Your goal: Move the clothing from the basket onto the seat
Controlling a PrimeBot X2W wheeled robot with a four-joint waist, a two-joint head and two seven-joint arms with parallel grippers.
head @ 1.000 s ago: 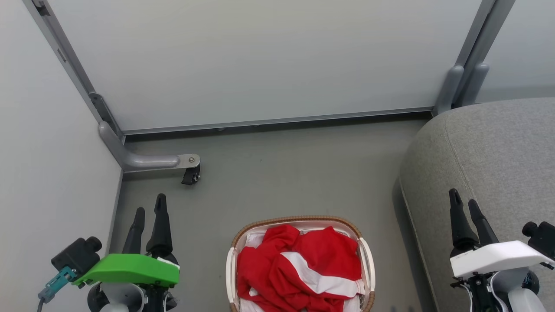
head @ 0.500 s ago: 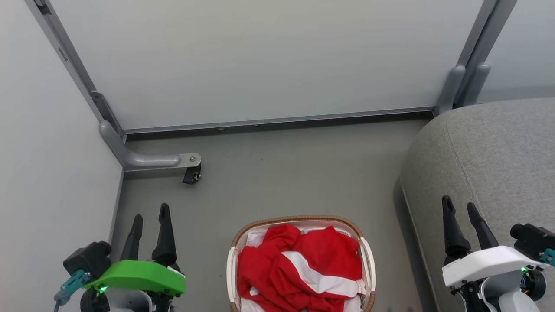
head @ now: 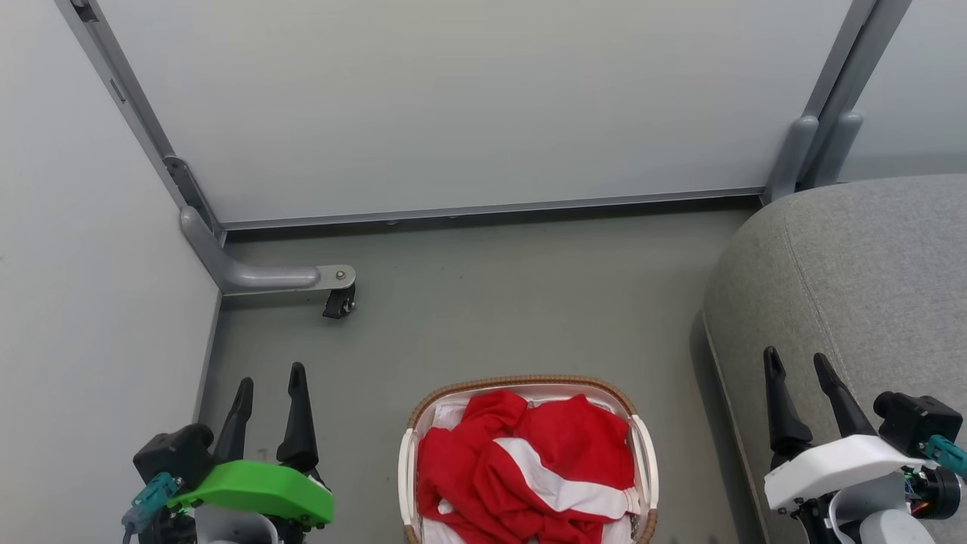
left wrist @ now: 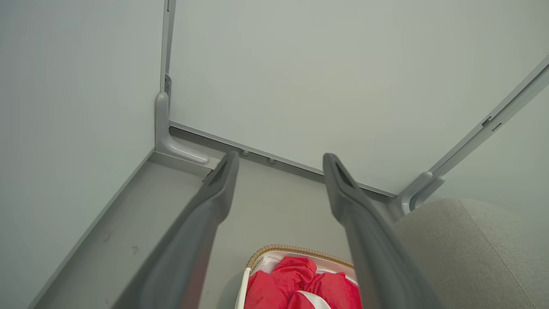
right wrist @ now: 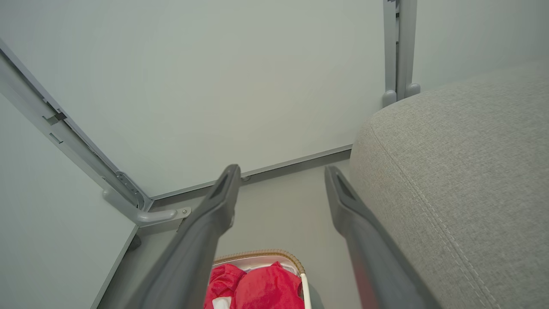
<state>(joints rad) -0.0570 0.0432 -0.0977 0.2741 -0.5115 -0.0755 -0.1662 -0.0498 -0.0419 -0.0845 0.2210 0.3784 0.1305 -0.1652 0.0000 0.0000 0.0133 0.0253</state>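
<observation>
Both arms have slid lower in the head view. The left gripper (head: 270,375) sits at the lower left, above the grey floor (head: 514,302). Its jaws are wide apart and hold nothing. The right gripper (head: 793,355) sits at the lower right, in front of the edge of the big grey seat (head: 854,287). Its jaws are wide apart too, with nothing in them. The red and white clothing (head: 529,461) lies bunched in the basket (head: 521,381) at the bottom middle, between the two arms.
</observation>
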